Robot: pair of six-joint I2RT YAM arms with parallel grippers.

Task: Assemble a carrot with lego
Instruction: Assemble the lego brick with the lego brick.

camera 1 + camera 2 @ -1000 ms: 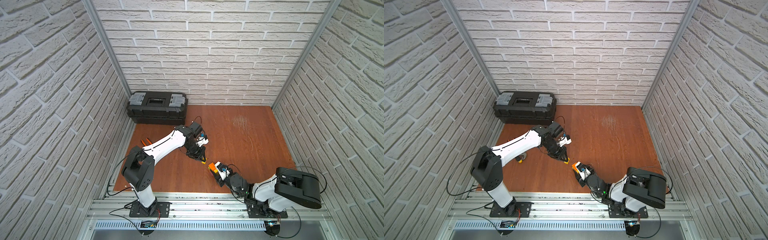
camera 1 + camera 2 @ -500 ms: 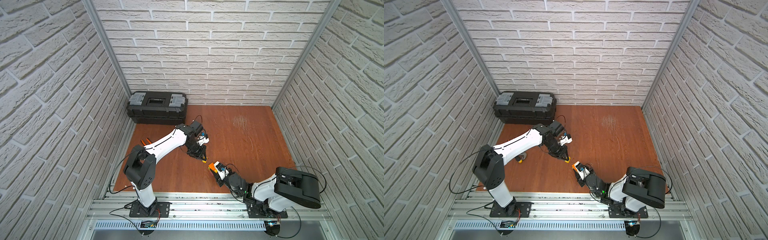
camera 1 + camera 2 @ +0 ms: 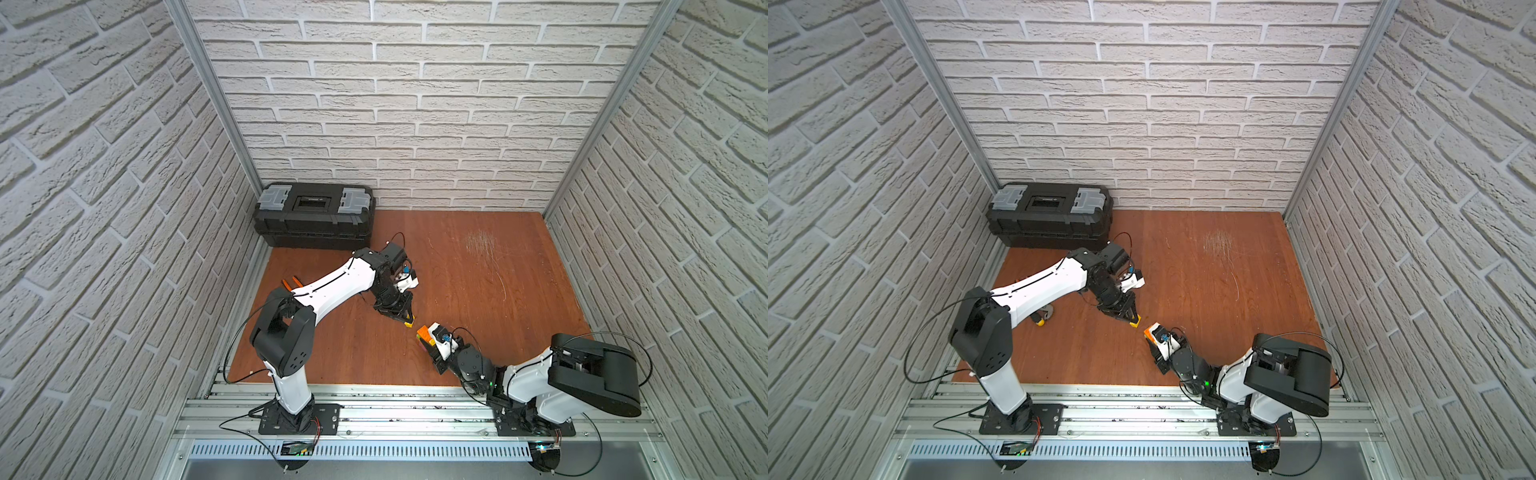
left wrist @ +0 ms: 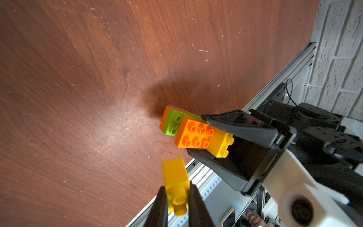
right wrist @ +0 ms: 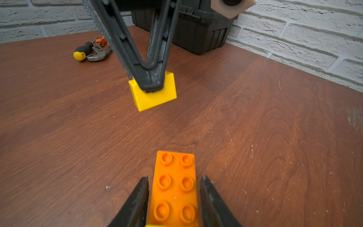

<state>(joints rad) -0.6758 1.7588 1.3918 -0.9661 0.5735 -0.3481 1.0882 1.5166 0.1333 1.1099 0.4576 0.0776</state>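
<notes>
— Left fingers (image 5: 150, 83): how set?
— Pinched narrow on a small yellow brick (image 5: 155, 98), held clear of the table (image 5: 255, 137). Reaches from the front left out to mid-table, wrist bent down.
— And the right fingers (image 5: 143, 193)?
— Clasped on the carrot (image 4: 188, 133), one each side of its orange part. Lies low by the front edge, elbow folded back, aimed at the yellow brick; near it, not touching.
— Room to move?
— Open wood across the far right half of the table. Tight at the front rail (image 3: 374, 401).
— Containers?
— Black toolbox (image 3: 316, 220) in the far left corner against the back wall (image 3: 415, 124), lid shut, contents hidden. Pliers (image 5: 96, 54) on the table near the left edge, well apart from the bricks.
</notes>
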